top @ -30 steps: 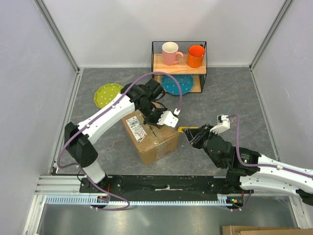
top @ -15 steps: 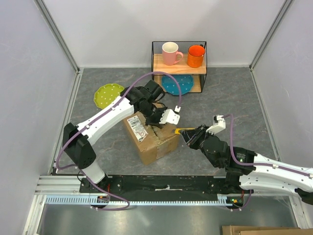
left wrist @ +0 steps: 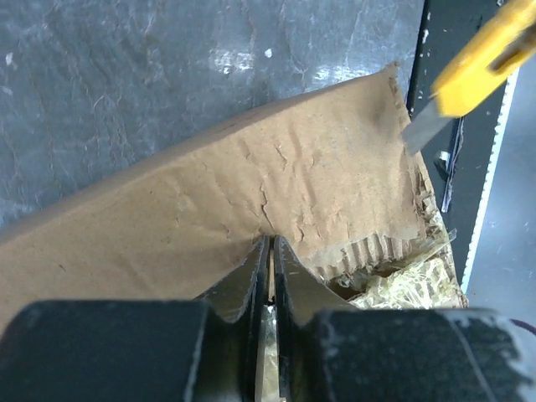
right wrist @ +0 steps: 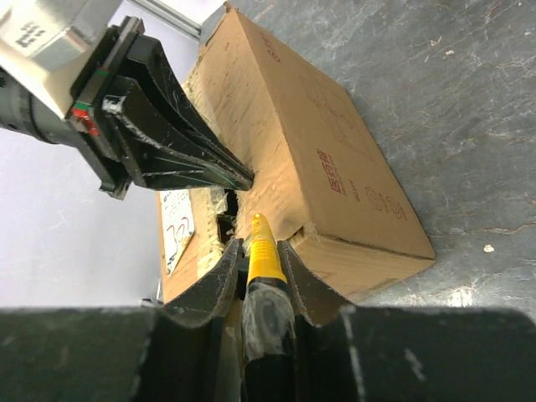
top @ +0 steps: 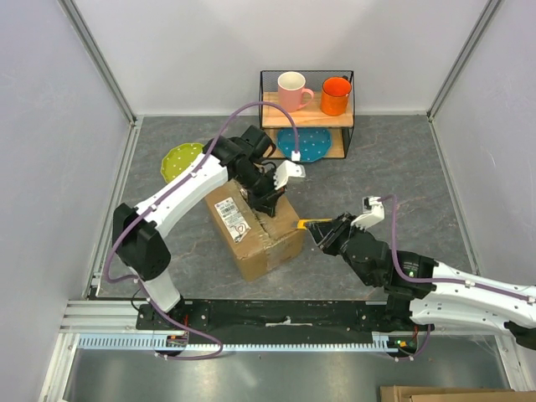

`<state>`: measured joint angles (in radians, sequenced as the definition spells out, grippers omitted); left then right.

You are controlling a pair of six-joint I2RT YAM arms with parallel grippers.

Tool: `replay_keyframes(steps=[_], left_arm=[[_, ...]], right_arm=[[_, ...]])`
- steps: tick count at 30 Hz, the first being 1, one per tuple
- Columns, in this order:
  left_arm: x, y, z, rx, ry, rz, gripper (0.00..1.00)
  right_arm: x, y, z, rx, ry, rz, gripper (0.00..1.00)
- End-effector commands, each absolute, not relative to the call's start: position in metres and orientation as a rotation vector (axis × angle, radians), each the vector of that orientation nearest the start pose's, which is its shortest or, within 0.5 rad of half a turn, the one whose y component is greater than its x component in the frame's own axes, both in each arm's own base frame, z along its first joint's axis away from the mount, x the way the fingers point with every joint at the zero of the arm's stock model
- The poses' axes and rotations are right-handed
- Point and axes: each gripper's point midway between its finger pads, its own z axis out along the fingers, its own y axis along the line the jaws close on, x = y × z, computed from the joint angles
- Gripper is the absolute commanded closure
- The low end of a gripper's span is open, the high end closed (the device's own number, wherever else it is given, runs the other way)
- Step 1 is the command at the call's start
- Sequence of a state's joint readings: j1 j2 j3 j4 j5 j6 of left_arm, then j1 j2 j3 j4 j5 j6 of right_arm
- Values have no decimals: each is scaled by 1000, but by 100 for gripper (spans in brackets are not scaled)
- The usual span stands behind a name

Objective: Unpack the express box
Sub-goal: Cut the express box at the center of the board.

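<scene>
The express box (top: 255,234) lies mid-table, its white label (top: 234,216) on top and its taped seam cut. My left gripper (top: 270,201) is shut on the edge of one top flap (left wrist: 276,184), which is raised; crumpled clear tape (left wrist: 410,280) shows along the seam. My right gripper (top: 322,230) is shut on a yellow utility knife (top: 311,224), blade toward the box's right corner. In the right wrist view the knife (right wrist: 261,251) points at the opened seam, just below the left gripper (right wrist: 243,180). In the left wrist view the knife (left wrist: 473,71) is at top right.
A black wire shelf (top: 306,113) at the back holds a pink mug (top: 292,90) and an orange mug (top: 335,95), with a blue dotted plate (top: 304,144) below. A green dotted plate (top: 180,161) lies at the far left. Side walls enclose the table.
My left gripper has turned almost in place while holding the flap. The right gripper with the knife has edged slightly left toward the box.
</scene>
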<state>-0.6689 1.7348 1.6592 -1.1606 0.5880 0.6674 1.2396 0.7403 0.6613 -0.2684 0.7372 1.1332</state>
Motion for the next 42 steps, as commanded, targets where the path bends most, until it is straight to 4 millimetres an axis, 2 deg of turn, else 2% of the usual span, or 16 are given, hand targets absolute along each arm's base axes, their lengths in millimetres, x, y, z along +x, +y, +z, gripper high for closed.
replay_keyframes(steps=[1, 5, 7, 8, 12, 15, 16, 18, 22, 28, 30, 31, 32, 35, 38, 42], left_arm=[[270, -229, 164, 1527, 2295, -547, 87], [302, -196, 167, 1333, 2371, -436, 87], [309, -197, 180, 1276, 2352, -465, 87], [308, -197, 183, 1265, 2357, -488, 87], [289, -210, 213, 1301, 2283, -640, 82], [262, -223, 254, 1362, 2190, -833, 73], [257, -230, 277, 1391, 2100, -890, 71], [244, -225, 285, 1442, 2092, -912, 68], [266, -205, 280, 1485, 2074, -649, 68], [306, -194, 263, 1444, 2050, -412, 70], [309, -196, 258, 1432, 2059, -419, 70], [308, -199, 254, 1429, 2065, -443, 70], [309, -201, 252, 1426, 2069, -453, 70], [314, -202, 239, 1418, 2102, -456, 70], [318, -203, 230, 1411, 2122, -455, 69], [321, -206, 216, 1408, 2142, -469, 69]], right_arm=[[176, 235, 256, 440, 1834, 1022, 100], [170, 243, 258, 403, 1835, 1086, 100], [165, 255, 266, 350, 1816, 1159, 100], [164, 260, 261, 336, 1830, 1160, 100], [159, 276, 251, 285, 1871, 1192, 100], [158, 286, 240, 261, 1903, 1187, 100], [159, 288, 238, 257, 1911, 1175, 100], [161, 295, 239, 250, 1908, 1180, 100], [162, 308, 250, 146, 1881, 1171, 100], [159, 319, 265, -248, 1720, 1001, 100], [143, 323, 271, -496, 1566, 913, 100], [136, 326, 289, -522, 1455, 942, 100], [122, 327, 286, -594, 1401, 935, 100], [107, 336, 291, -791, 1247, 787, 100], [97, 351, 288, -951, 1174, 626, 100], [102, 359, 284, -1036, 1138, 451, 100]])
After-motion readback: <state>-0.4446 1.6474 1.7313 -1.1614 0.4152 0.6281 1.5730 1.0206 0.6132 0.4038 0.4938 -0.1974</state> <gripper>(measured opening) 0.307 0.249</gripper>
